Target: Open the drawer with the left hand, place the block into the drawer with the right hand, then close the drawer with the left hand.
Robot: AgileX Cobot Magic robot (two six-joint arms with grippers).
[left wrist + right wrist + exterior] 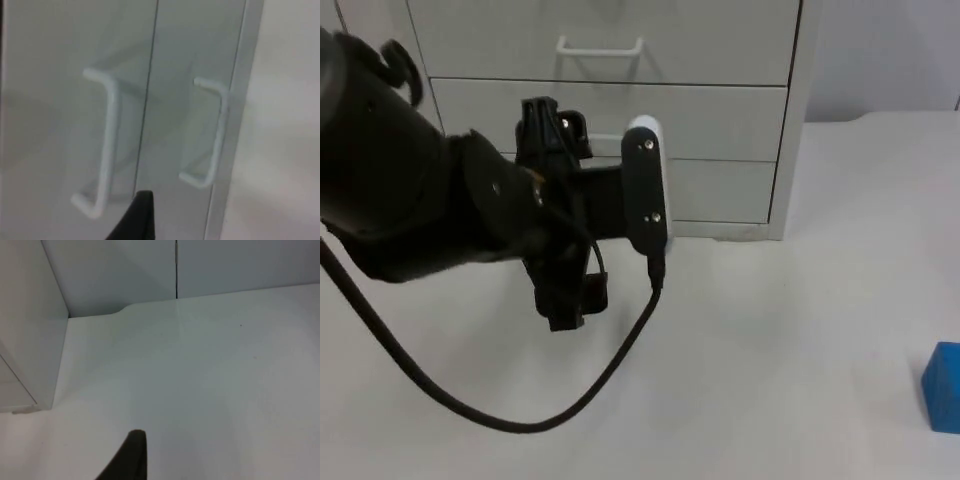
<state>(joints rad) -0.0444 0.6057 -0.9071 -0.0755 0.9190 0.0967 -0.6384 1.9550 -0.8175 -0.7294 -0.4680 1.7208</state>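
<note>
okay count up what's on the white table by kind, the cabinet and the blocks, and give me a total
Grey metal drawer cabinet: 1
Blue cube block: 1
Total: 2

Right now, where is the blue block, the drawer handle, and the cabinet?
blue block (943,386), top view, on its front face.
drawer handle (599,46), top view, on its crossbar.
cabinet (720,120), top view, on a drawer front.
</note>
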